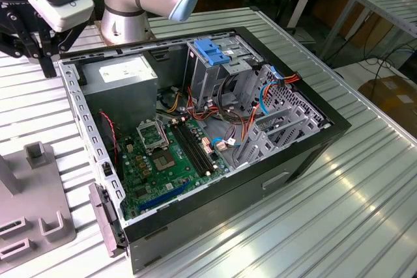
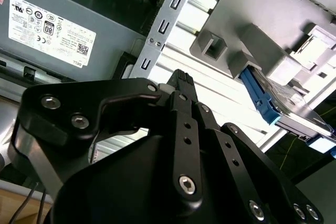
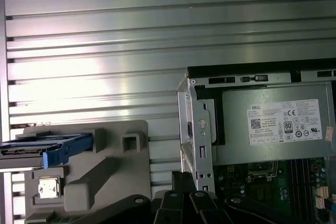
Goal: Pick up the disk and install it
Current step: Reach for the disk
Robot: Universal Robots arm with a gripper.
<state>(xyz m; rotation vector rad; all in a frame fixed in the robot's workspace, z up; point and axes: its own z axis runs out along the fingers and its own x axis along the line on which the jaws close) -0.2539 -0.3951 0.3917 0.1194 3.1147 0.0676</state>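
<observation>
Black gripper [image 2: 181, 77], fingertips together with nothing between them, hangs above the ribbed metal desk [image 3: 105, 51], just beside the rim of the open computer case [image 1: 287, 180], with the grey holder [image 3: 105, 179] on its other side. In the first wrist view the disk [image 3: 47, 148] is seen edge-on, seated in that holder, blue carrier frame at its visible end; disk and gripper are near but apart. Beyond, inside the case, lie the grey power supply [image 1: 124, 76] and, farther off, the metal drive cage [image 1: 215, 79] topped by a blue clip [image 1: 212, 50]. Judged step: approach for the pick, with the disk not yet grasped. A grasp would call for parted jaws, aligned across the disk's flat faces and clear of the holder's posts.
</observation>
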